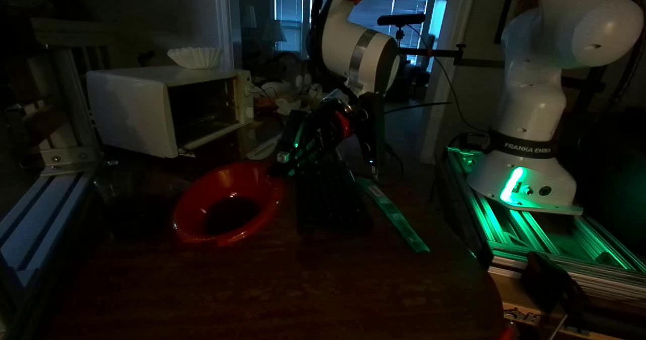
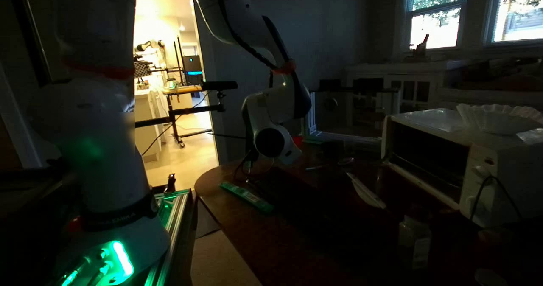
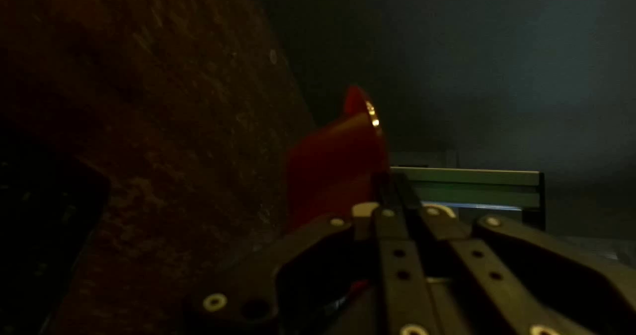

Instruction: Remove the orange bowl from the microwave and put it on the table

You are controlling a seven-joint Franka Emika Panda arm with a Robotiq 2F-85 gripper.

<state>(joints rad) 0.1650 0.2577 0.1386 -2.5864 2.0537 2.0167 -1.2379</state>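
Note:
The orange bowl [image 1: 199, 204] is out of the microwave, over the table [image 1: 252, 289], tilted with its dark inside facing the camera in an exterior view. My gripper [image 1: 278, 170] is shut on the bowl's rim. In the wrist view the fingertips [image 3: 392, 183] are close together at the edge of the bowl's red wall [image 3: 333, 171]. I cannot tell whether the bowl's underside touches the table. The microwave [image 1: 131, 110] has an open front and a dark cavity; it also shows in an exterior view [image 2: 496, 171]. There the arm hides the gripper and most of the bowl.
A black keyboard [image 1: 330, 199] lies below the gripper, with a green strip [image 1: 396, 216] beside it. White paper filters [image 1: 196, 57] sit on the microwave. A clear container [image 2: 413, 239] and a pale flat item [image 2: 365, 190] are on the table near the microwave.

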